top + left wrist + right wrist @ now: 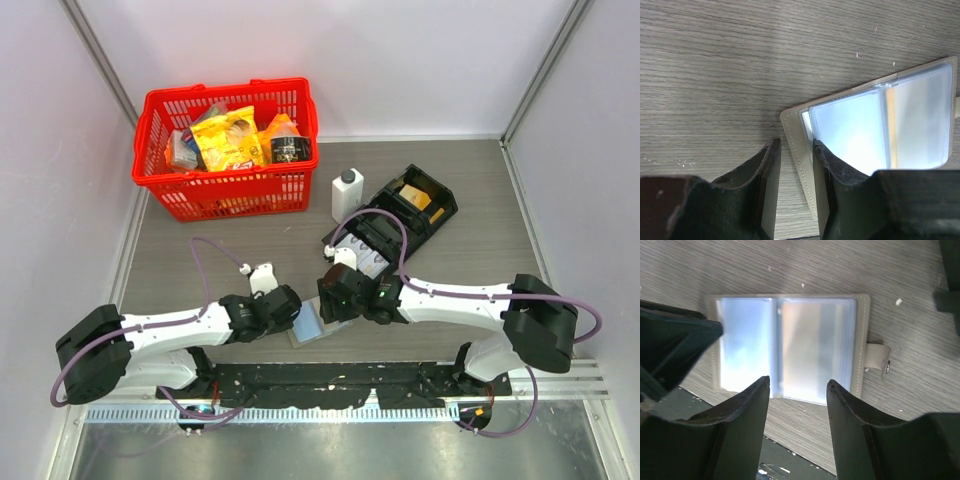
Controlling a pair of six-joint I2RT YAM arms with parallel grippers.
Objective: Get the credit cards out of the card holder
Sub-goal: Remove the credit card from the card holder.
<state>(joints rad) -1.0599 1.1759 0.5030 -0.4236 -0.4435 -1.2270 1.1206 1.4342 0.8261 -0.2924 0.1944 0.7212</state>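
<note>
Left gripper (796, 145), right gripper (798, 382) — both parted

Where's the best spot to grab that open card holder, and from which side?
Probably its plain tan border at the end opposite the snap tab, coming from the left arm's side. The card holder lies open and flat, and that border sticks out past the shiny sleeves, so fingers can pinch it without covering them. The left gripper straddles it.
</note>
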